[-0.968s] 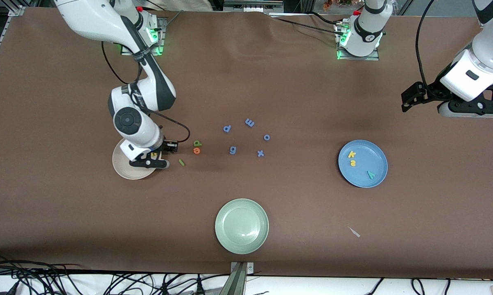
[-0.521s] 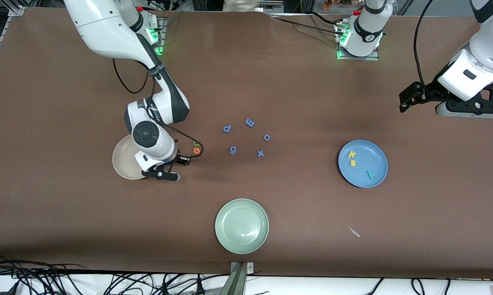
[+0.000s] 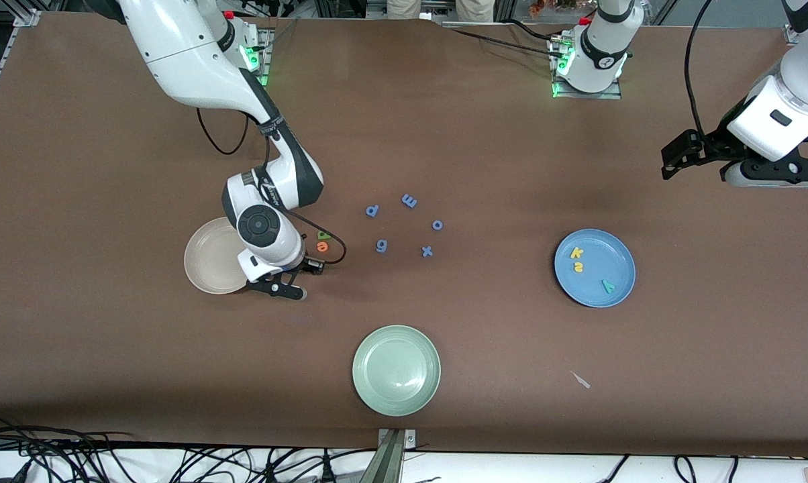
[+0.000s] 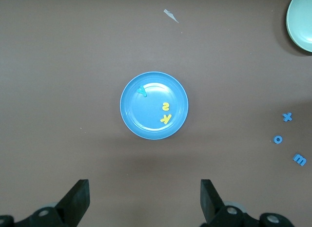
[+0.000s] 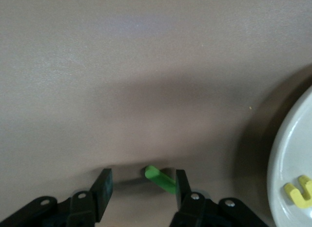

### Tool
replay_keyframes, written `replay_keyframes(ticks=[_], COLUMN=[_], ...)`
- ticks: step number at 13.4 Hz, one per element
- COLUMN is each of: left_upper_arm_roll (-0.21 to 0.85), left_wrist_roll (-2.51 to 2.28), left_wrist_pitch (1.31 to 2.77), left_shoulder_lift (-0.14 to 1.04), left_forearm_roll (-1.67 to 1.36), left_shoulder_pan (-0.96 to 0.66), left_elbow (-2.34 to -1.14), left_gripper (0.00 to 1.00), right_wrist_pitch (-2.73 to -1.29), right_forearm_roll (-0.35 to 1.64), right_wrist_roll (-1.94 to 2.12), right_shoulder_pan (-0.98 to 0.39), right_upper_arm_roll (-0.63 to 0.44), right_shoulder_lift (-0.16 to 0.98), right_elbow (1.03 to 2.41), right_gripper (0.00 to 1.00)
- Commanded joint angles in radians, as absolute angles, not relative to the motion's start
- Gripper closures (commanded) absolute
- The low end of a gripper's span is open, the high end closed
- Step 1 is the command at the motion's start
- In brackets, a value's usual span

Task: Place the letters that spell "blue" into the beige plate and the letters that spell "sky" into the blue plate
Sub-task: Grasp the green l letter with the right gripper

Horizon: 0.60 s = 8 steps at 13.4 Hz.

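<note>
Two arms share one wide brown table (image 3: 109, 168), its covering matt and faintly creased near the bases. We see cables trailing along the table edge nearest the front camera.

The right gripper (image 5: 142, 186) hangs low over the table just beside the beige plate (image 3: 206, 265). Its fingers (image 5: 104, 184) stand apart with the thin green l bar (image 5: 161, 179) lying on the brown surface between them — one end of the bar is close to one fingertip, and we cannot tell whether it touches. Inside the beige plate, off to one side of this gripper, lies the yellow u (image 5: 300, 191). The green b (image 3: 323, 235) and the orange e (image 3: 322, 247) sit on the table near this gripper, toward the left arm's end of the table, touching or nearly so.

The left gripper (image 4: 144, 200) waits high over the table toward its own end, fingers spread wide with nothing between them. Below it and a little ahead lies the blue plate (image 4: 131, 115), holding the yellow s (image 4: 165, 106), the yellow k (image 4: 165, 119) and the teal-green y (image 4: 141, 90) — well apart from the fingers.

Five blue-purple letters (image 3: 404, 225) are scattered mid-table between the two grippers. A pale green plate (image 3: 396, 370) rests nearer the front camera, with a small pale scrap (image 3: 580, 380) on the brown toward the left arm's end.
</note>
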<state>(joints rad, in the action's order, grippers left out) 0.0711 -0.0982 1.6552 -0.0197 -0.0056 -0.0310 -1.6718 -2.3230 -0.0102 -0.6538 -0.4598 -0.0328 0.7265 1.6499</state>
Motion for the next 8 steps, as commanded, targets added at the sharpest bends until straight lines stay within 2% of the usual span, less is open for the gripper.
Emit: replay_keyframes(ticks=[1, 8], left_upper_arm_roll=[0.067, 0.071], left_wrist_roll=[-0.087, -0.101], left_wrist_pitch=[1.640, 1.643], left_shoulder_lift=[-0.034, -0.031], left_forearm_roll=[-0.026, -0.026], left_shoulder_pan=[-0.029, -0.029], left_elbow=[-1.667, -1.657], left_gripper=[0.00, 0.00], right_wrist_pitch=[-2.324, -2.324], right_forearm_roll=[-0.005, -0.005], right_wrist_roll=[-0.647, -0.646], right_shoulder_pan=[-0.459, -0.457], right_upper_arm_roll=[-0.034, -0.037], right_shoulder_lift=[0.733, 0.729], right_elbow=[1.657, 1.684], right_gripper=[0.39, 0.41])
